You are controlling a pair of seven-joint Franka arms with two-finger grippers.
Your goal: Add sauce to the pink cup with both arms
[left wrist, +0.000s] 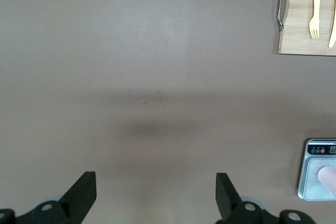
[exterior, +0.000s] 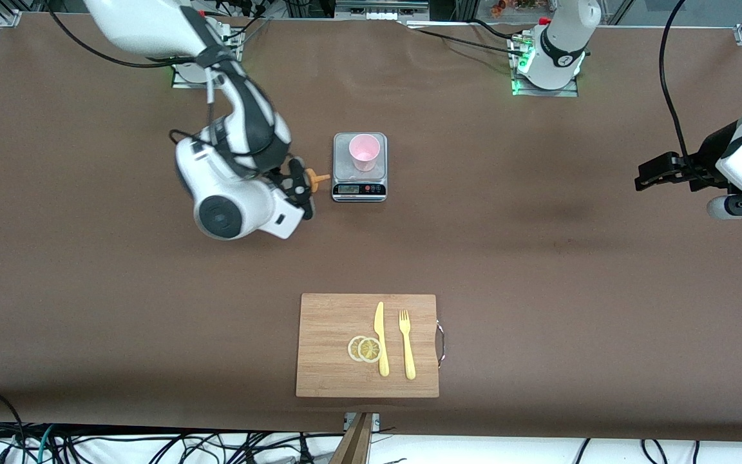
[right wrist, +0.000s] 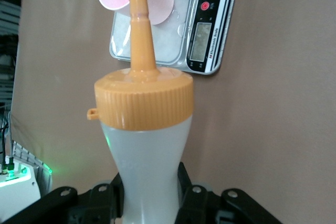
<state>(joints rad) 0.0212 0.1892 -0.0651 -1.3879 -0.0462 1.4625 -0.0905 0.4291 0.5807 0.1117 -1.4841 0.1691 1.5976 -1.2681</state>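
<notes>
Orange nozzle of the sauce, clamped in the right gripper, points at one pink cup on one scale. One knife, one fork, two lemon slices lie on the board. Left gripper waits, fingers wide, over bare table. Right wrist: fingers grip the bottle's body; scale writing is illegible.
</notes>
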